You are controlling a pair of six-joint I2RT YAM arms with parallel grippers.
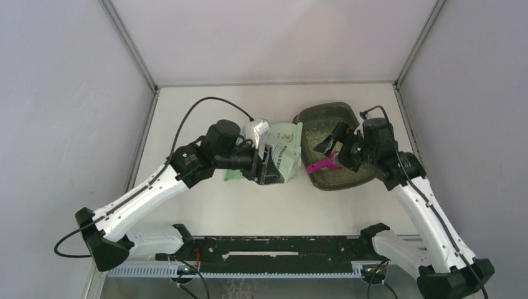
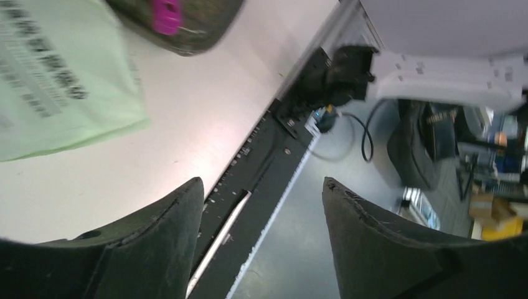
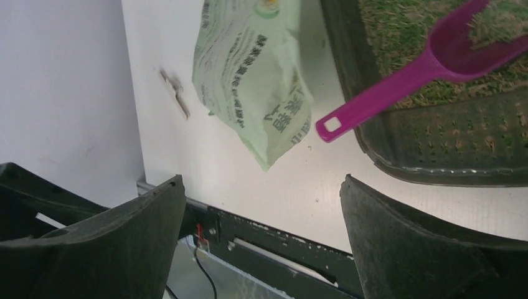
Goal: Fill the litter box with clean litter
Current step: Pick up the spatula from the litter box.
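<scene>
The dark litter box (image 1: 339, 177) (image 3: 436, 156) stands right of centre. Greenish-beige clean litter (image 3: 398, 31) covers its far part and reaches up to the near wall. A magenta scoop (image 1: 322, 164) (image 3: 429, 62) rests in it, handle poking over the left rim. A light-green bag (image 1: 285, 146) (image 3: 255, 75) (image 2: 56, 81) lies just left of the tray. My left gripper (image 1: 269, 167) (image 2: 261, 187) is above the bag's near-right part, open with nothing between its fingers. Over the tray's left part, my right gripper (image 1: 331, 147) (image 3: 261, 184) is open and holds nothing.
The bag's near-left corner (image 1: 235, 175) lies on the table under the left arm. A pale clip-like piece (image 1: 258, 129) sits to the left of the bag. The black mounting rail (image 1: 274, 246) runs along the near edge. Grey walls close in the left, right and back.
</scene>
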